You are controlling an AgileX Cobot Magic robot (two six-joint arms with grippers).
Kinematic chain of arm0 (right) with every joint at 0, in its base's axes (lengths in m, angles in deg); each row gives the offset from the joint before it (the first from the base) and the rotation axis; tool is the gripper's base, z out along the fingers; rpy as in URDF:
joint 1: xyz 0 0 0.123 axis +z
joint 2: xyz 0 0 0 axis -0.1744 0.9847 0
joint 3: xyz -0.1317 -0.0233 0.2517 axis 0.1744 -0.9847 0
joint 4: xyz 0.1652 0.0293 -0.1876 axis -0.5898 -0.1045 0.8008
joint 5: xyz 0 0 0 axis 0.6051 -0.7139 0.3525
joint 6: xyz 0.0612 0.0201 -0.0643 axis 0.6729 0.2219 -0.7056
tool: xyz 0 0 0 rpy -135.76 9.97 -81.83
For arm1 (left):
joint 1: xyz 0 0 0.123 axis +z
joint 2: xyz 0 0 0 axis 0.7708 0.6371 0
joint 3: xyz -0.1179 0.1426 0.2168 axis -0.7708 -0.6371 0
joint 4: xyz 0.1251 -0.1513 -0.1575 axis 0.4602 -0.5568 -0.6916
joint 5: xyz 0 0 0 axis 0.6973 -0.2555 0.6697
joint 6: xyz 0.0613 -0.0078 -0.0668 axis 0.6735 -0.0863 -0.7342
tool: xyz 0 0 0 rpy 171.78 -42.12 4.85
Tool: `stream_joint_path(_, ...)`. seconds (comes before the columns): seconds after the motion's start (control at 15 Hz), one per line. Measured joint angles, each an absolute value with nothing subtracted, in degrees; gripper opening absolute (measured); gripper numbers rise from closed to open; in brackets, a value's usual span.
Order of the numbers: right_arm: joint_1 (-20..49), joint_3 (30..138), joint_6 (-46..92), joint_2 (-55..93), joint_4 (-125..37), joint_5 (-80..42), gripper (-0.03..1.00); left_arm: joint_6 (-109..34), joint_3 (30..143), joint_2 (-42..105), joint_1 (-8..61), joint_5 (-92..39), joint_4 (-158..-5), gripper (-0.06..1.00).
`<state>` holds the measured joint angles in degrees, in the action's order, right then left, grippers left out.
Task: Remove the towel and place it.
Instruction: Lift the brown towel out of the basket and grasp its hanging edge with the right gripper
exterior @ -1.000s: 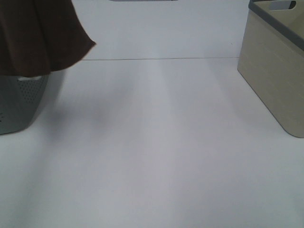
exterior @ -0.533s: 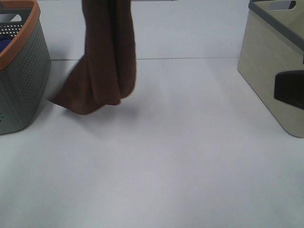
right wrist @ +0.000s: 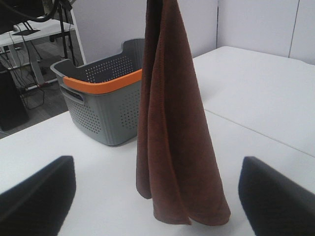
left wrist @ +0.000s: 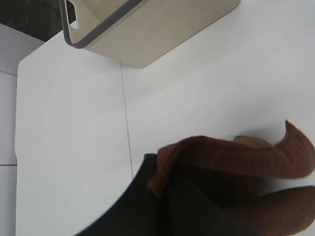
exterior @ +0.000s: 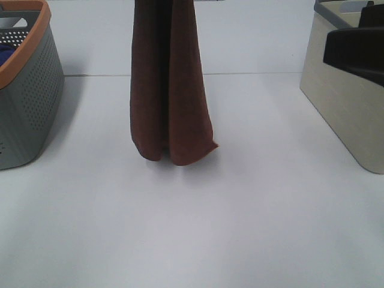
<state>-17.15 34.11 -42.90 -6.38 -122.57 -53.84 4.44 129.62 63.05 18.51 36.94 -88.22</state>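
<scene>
The towel is dark reddish-brown terry cloth and hangs in long folds over the middle of the white table. Its top runs out of the exterior view and its lower end is at or just above the table. In the left wrist view my left gripper is shut on the towel's top edge. My right gripper is at the right, in front of the beige bin, apart from the towel. In the right wrist view its fingers stand wide open and empty, facing the hanging towel.
A grey perforated basket with an orange rim stands at the left, with blue fabric inside; it also shows in the right wrist view. A beige bin with a grey rim stands at the right.
The towel has been carried right, from over the grey basket to the table's middle, and now hangs straight. My right gripper came into view at the right and rose.
</scene>
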Motion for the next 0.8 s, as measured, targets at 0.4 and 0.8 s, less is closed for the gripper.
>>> stream_joint_path(0.4, -17.1, 34.1, -54.0, 5.2, -133.3, -64.0, 0.77, 4.5, 129.6, 63.3, 15.4, 36.9, -88.1, 0.0)
stream_joint_path(0.8, -8.8, 34.9, -62.6, 15.9, -134.9, -56.7, 0.77, 4.5, 129.6, 64.4, 14.3, 36.9, -88.0, 0.0)
